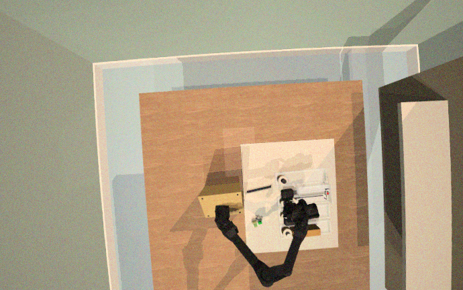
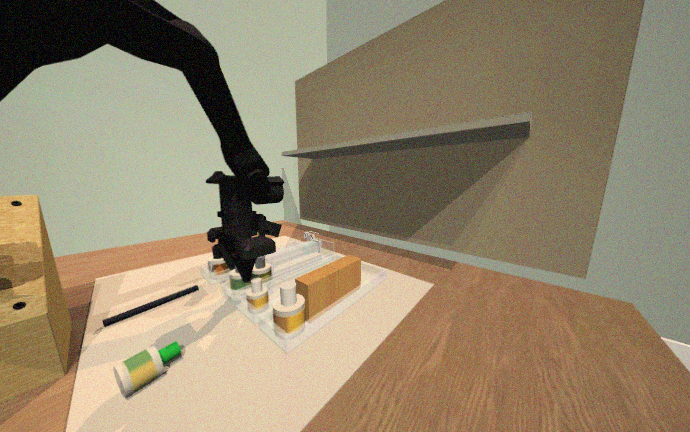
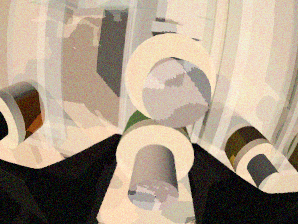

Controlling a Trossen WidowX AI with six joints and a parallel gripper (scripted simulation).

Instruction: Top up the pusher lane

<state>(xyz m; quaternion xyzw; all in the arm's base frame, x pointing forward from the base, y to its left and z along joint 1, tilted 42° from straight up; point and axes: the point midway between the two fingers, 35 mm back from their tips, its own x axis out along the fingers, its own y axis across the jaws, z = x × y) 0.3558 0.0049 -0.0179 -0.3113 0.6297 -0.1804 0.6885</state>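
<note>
My gripper [image 2: 246, 277] [image 3: 154, 144] is shut on an upright jar with a green band and a grey cap. The held jar [image 2: 237, 280] [image 3: 154, 172] is at the front of the clear tray's lanes, low down; whether its base touches the lane floor is hidden. A second grey-capped jar [image 2: 262, 270] [image 3: 175, 95] stands upright directly behind it, close to it; a gap between them cannot be told. The pusher plate is not clearly visible behind that jar. Clear parts with a red mark [image 1: 327, 193] show at the lane's back end. The low front stop is mostly hidden.
A jar with a green cap [image 2: 140, 370] [image 1: 256, 221] lies on the white mat [image 2: 244, 386]. A black rod [image 2: 151, 305] [image 1: 258, 188] lies nearby. Neighbouring lanes hold an orange-banded jar [image 3: 27, 115], white-capped jars [image 2: 257, 301] [image 2: 289, 316] and orange blocks [image 2: 328, 285]. A wooden block [image 1: 220, 201] stands left.
</note>
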